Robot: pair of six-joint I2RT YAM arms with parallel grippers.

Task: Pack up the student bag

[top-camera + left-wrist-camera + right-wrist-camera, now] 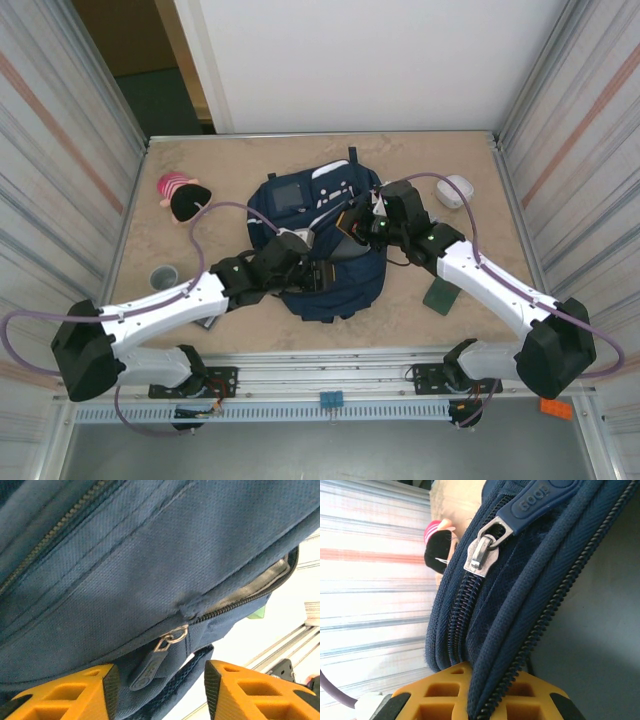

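Note:
The student bag (320, 240), a navy-blue backpack, lies flat in the middle of the table. My left gripper (300, 262) sits at its near left side. In the left wrist view that gripper (162, 685) is open, and a dark zipper pull (150, 665) hangs loose between the orange fingers (75, 692), gripped by neither. To the right of its slider the zip is parted, showing pale lining (260, 582). My right gripper (352, 222) is over the bag's upper right. It (485, 700) is shut on the bag's piped zipper edge (520, 615), with a metal slider (482, 552) farther up.
A pink and black plush toy (182, 196) lies at the back left. A grey cup (164, 276) stands beside my left arm. A white round object (455, 190) is at the back right, and a flat dark green item (441, 296) lies right of the bag. Metal walls flank the table.

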